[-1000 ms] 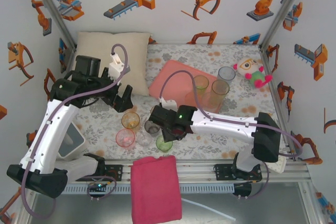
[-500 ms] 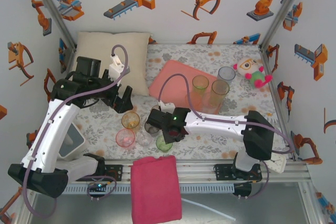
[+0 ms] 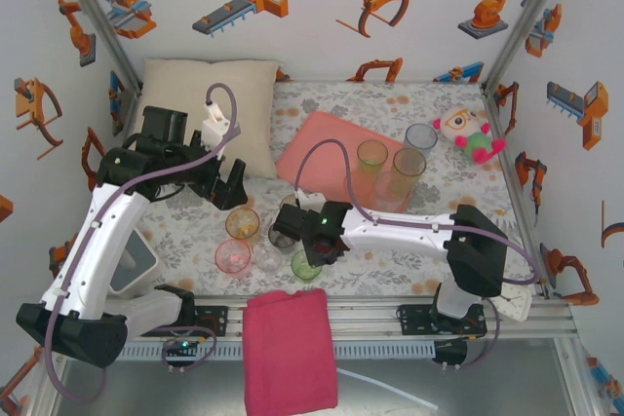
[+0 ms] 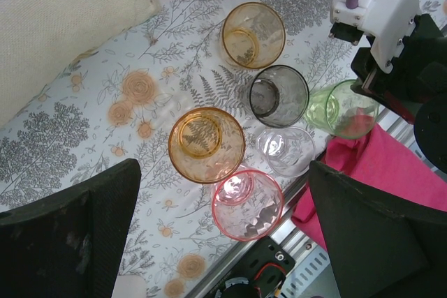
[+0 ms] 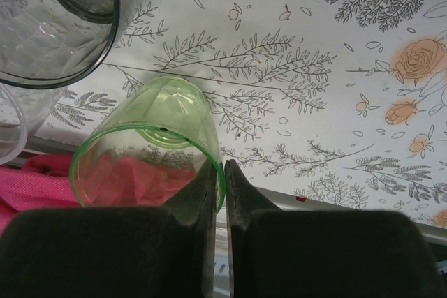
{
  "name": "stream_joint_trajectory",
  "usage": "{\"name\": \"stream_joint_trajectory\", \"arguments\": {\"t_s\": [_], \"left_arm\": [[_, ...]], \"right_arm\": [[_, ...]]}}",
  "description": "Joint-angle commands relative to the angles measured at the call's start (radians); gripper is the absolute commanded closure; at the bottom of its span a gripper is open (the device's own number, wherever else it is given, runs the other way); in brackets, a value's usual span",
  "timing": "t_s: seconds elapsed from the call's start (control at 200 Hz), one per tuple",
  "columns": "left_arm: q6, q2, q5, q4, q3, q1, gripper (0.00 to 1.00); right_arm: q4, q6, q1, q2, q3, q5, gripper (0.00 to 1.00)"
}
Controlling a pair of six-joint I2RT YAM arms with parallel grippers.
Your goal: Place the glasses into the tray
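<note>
The salmon-pink tray (image 3: 322,146) lies at the back centre with a yellow-green glass (image 3: 371,154) and a tall orange glass (image 3: 408,165) standing on it. Near the front edge stand an orange glass (image 3: 243,224), a pink glass (image 3: 233,256), a clear glass (image 3: 265,256) and a smoky glass (image 3: 283,236). My right gripper (image 5: 224,167) is shut on the wall of the green glass (image 5: 143,165), one finger inside and one outside. My left gripper (image 4: 223,232) hangs open behind the cluster, near the pillow.
A cream pillow (image 3: 210,109) lies at the back left. A folded magenta cloth (image 3: 290,348) hangs over the front rail, right by the green glass. A plush toy (image 3: 470,133) and a greyish glass (image 3: 421,136) are at the back right.
My right gripper has closed its fingers onto the green glass's rim and its arm has shifted a little to the left. The left arm has stayed still.
</note>
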Motion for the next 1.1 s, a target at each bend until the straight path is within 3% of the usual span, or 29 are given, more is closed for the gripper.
{"name": "stream_joint_trajectory", "arguments": {"t_s": [0.0, 0.16, 0.601, 0.871, 1.096], "left_arm": [[-0.018, -0.021, 0.024, 0.011, -0.008, 0.009, 0.03], [-0.018, -0.014, 0.025, 0.01, 0.007, 0.009, 0.03], [-0.02, -0.02, 0.03, 0.01, 0.013, 0.01, 0.03], [-0.027, -0.022, 0.045, 0.01, 0.019, 0.011, 0.03], [-0.029, -0.023, 0.055, 0.011, 0.022, 0.013, 0.03]], "right_arm": [[-0.013, 0.008, -0.005, -0.016, -0.016, 0.016, 0.93], [-0.04, -0.018, -0.013, -0.047, -0.001, 0.021, 1.0], [-0.127, -0.077, -0.101, -0.198, 0.095, -0.008, 1.0], [-0.175, -0.191, -0.268, -0.232, 0.279, -0.074, 1.0], [-0.218, -0.345, -0.465, -0.142, 0.482, -0.098, 1.0]]}}
